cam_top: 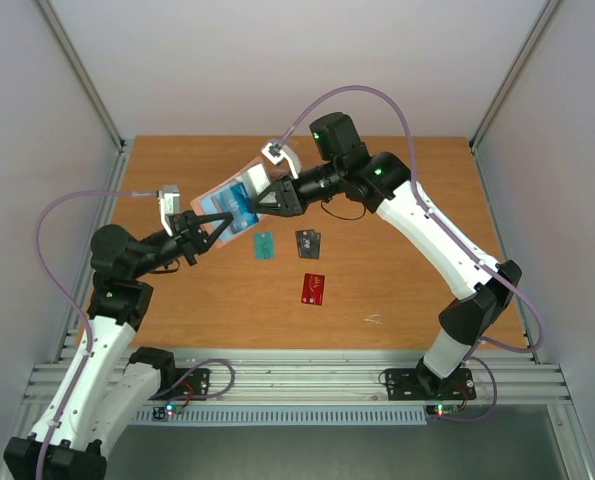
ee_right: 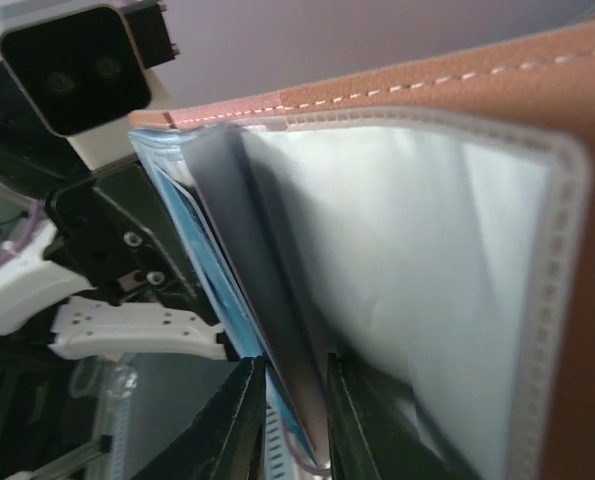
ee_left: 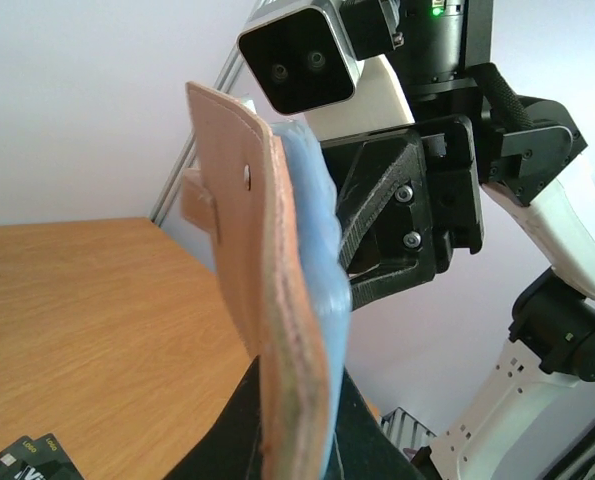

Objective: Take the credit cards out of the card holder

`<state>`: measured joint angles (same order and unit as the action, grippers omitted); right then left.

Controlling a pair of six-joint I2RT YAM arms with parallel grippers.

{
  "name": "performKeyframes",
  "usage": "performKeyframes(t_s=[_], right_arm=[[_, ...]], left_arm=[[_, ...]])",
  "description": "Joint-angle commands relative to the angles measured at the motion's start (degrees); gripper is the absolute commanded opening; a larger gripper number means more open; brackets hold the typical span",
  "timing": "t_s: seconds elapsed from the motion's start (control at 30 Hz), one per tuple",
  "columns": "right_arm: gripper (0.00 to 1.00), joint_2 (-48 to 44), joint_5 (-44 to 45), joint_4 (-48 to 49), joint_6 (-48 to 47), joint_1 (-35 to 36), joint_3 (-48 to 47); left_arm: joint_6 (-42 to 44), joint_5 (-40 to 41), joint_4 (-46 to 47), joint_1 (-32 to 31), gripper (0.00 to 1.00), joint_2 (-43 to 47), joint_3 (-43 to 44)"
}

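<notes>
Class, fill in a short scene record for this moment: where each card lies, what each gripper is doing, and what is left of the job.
card holder: open, held up above the table between both grippers
left gripper: shut on the card holder's edge
right gripper: fingers closing on the blue card at the holder's sleeves
teal-green card: flat on the table
black card: flat on the table, right of the teal-green card
red card: flat on the table, nearer the arm bases
left to do: blue card not yet out
</notes>
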<state>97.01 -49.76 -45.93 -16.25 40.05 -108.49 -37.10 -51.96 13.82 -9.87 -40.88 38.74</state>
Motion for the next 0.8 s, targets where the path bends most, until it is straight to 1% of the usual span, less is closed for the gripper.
performKeyframes(t_s=[0.0, 0.07, 0.1, 0.17, 0.2, 0.27, 0.3, 0.37, 0.47, 0.57, 0.6, 0.7, 0.77], right_arm=[[0.17, 1.0, -7.9, 2.6, 0.7, 0.1, -1.6], [0.13, 1.9, -11.7, 2.4, 1.2, 0.2, -2.6], [0.11, 2.3, -12.5, 2.0, 1.2, 0.1, -2.9], [0.1, 2.3, -12.3, 1.3, 0.8, 0.4, -3.0], [0.11, 2.4, -12.2, 1.2, 0.8, 0.4, -3.0], [0.17, 2.6, -12.2, 1.1, 1.0, 0.6, -3.0], [0.17, 2.8, -12.1, 1.1, 1.1, 1.0, -3.2], [0.13, 2.9, -11.4, 0.9, 0.4, 1.8, -3.4], [0.02, 2.5, -11.5, 1.4, 0.2, 2.1, -3.2], [0.01, 1.6, -9.9, 0.6, -1.3, 1.8, -3.1], [0.01, 1.4, -9.7, 0.1, -1.5, 1.4, -3.1], [0.01, 1.2, -9.6, -1.2, -1.5, -0.1, -3.2], [0.01, 0.8, -9.6, -1.7, -1.9, -0.6, -3.2]], left_arm=[[-0.9, -3.4, 5.9, -0.2, 0.0, 1.1, 0.2], [-0.8, -2.9, 5.4, -0.2, 0.0, 1.1, 0.2], [-0.6, -2.6, 4.8, -0.2, 0.0, 1.1, 0.3], [0.1, -2.2, 3.7, -0.2, 0.0, 1.1, 0.5], [0.3, -2.1, 3.5, -0.2, 0.0, 1.0, 0.4], [0.5, -1.7, 3.4, -0.2, 0.0, 1.0, 0.3], [0.4, -1.6, 3.3, -0.2, 0.0, 0.9, 0.3], [0.4, -1.5, 3.1, -0.2, 0.0, 0.9, 0.3], [0.4, -1.6, 3.1, -0.2, 0.0, 0.9, 0.3], [0.3, -1.4, 3.1, -0.2, 0.0, 1.1, 0.2], [0.3, -1.2, 3.0, -0.2, 0.02, 1.2, 0.1], [0.2, -0.6, 2.6, -0.2, 0.13, 1.3, -0.2], [0.0, -0.9, 2.9, -0.2, 0.17, 1.5, -0.3]])
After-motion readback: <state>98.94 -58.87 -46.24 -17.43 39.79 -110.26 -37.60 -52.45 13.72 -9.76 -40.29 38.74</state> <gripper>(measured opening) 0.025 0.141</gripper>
